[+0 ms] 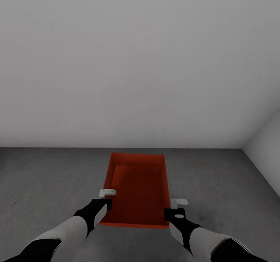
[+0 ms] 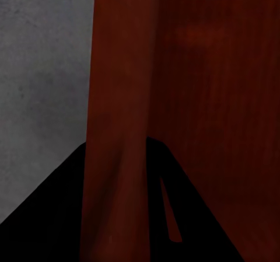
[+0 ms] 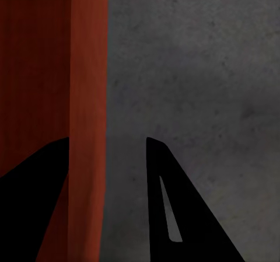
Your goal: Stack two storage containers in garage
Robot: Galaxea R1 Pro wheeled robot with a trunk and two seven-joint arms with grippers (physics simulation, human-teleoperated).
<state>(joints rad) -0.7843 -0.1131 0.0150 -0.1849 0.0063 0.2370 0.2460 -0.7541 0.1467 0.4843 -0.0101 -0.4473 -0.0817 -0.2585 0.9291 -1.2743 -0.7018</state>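
Container (image 1: 137,188) is held above grey floor (image 1: 46,184); no writing visible.

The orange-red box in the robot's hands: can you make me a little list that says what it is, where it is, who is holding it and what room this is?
thing: orange-red rectangular plastic bin, no lid, nothing inside
where: in front of the robot, over the dark grey concrete floor; it does not touch the floor
left gripper: fingers straddle the bin's left wall
right gripper: fingers straddle the bin's right wall, with a gap on the outer side
room: plain white walls, a corner at the right
second bin: not seen here
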